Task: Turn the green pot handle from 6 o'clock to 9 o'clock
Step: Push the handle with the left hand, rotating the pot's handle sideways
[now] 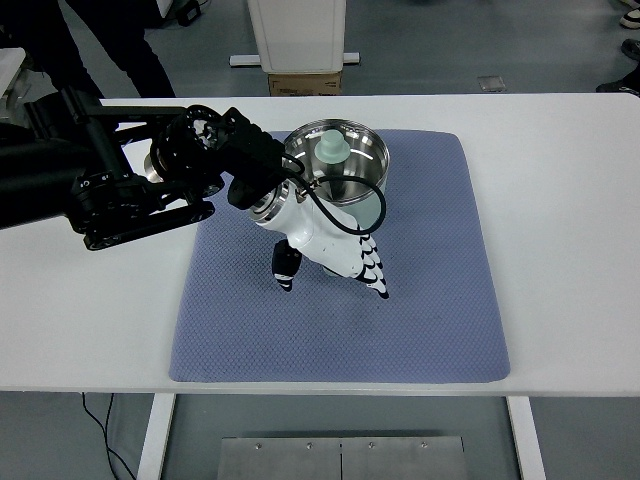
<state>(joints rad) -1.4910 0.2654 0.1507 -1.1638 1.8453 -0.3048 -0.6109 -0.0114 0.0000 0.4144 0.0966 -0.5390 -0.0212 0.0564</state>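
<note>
The green pot [338, 160] sits at the far middle of the blue mat [340, 300] on your white bench [560, 200], a pale green body with a pale green knobbed lid [331, 147] resting inside it. Your left hand [330, 250] reaches in from the left and lies on the mat just in front of the pot, fingers [372, 272] stretched out and pointing toward you, holding nothing you can see. The pot's handle is hidden beneath the hand. A person's dark legs [90, 45] stand beyond the bench's far left corner
</note>
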